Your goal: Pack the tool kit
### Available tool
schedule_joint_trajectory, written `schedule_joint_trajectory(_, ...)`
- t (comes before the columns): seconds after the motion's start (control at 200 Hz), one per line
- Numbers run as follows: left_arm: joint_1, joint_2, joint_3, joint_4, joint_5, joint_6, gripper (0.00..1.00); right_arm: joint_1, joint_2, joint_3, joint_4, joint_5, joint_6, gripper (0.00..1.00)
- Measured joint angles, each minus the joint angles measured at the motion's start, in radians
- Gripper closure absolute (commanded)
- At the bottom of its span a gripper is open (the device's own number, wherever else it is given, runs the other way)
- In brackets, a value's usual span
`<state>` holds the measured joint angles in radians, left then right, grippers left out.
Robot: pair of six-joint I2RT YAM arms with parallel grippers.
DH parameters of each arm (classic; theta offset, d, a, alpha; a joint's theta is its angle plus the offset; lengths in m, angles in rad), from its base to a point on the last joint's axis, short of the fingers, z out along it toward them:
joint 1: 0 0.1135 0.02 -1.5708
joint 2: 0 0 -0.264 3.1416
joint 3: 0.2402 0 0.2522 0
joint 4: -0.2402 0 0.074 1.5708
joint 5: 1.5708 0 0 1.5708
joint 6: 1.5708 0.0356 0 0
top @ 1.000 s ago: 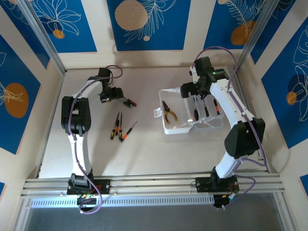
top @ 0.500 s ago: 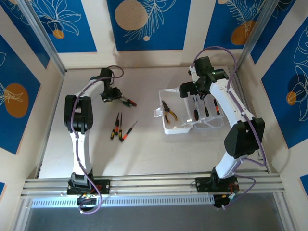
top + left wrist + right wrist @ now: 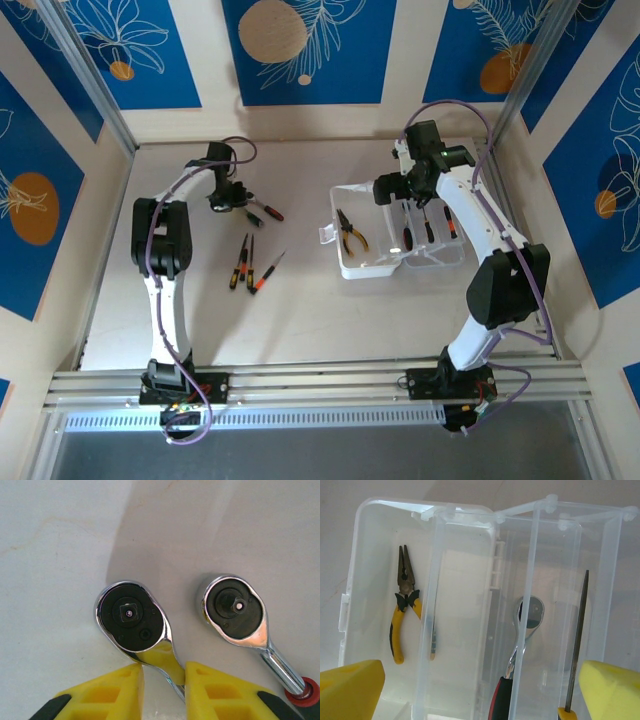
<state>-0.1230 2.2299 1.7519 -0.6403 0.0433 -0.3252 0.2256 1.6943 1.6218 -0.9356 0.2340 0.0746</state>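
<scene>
Two chrome ratchet wrenches lie side by side on the table. My left gripper [image 3: 164,672] straddles the neck of the left wrench [image 3: 131,620]; its right yellow finger [image 3: 215,690] touches the neck, and a narrow gap separates the left finger from it. The other wrench [image 3: 235,610] lies just to the right, with a red-collared handle. In the top view this gripper [image 3: 232,200] is at the back left. The translucent case [image 3: 345,265] lies open, holding yellow-handled pliers [image 3: 402,605], a red-black ratchet [image 3: 527,617] and a screwdriver [image 3: 577,640]. My right gripper [image 3: 482,695] hovers open above it.
Two black-and-yellow screwdrivers [image 3: 243,262] and two orange-and-black ones [image 3: 268,272] lie on the table between the left arm and the case. Walls close the table at the back and both sides. The case latch [image 3: 326,236] sticks out to the left.
The left gripper's jaws have narrowed around the wrench neck and the gripper has settled over the wrench heads. The right arm has hardly moved.
</scene>
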Motion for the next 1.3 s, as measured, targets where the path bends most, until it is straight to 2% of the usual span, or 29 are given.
schedule_joint_trajectory(0.22, 0.001, 0.0, 0.011, -0.027, -0.027, 0.048, 0.64, -0.006, -0.002, -0.003, 0.001, -0.007, 0.006, 0.01)
schedule_joint_trajectory(0.65, -0.006, 0.021, 0.061, -0.104, -0.105, 0.101, 0.63, -0.008, -0.006, -0.021, 0.005, -0.023, 0.006, 0.01)
schedule_joint_trajectory(0.86, -0.013, 0.05, 0.111, -0.152, -0.124, 0.126, 0.52, -0.011, -0.015, -0.022, 0.005, -0.03, 0.007, 0.01)
schedule_joint_trajectory(1.07, -0.021, 0.051, 0.116, -0.166, -0.134, 0.126, 0.51, -0.014, -0.019, -0.027, 0.007, -0.037, 0.01, 0.01)
schedule_joint_trajectory(1.191, -0.025, 0.051, 0.119, -0.177, -0.134, 0.126, 0.58, -0.017, -0.019, -0.027, 0.007, -0.041, 0.01, 0.01)
schedule_joint_trajectory(1.256, -0.029, 0.055, 0.125, -0.188, -0.134, 0.124, 0.72, -0.017, -0.019, -0.027, 0.007, -0.044, 0.01, 0.01)
schedule_joint_trajectory(1.301, -0.033, 0.055, 0.129, -0.193, -0.13, 0.126, 0.77, -0.017, -0.019, -0.027, 0.007, -0.045, 0.01, 0.01)
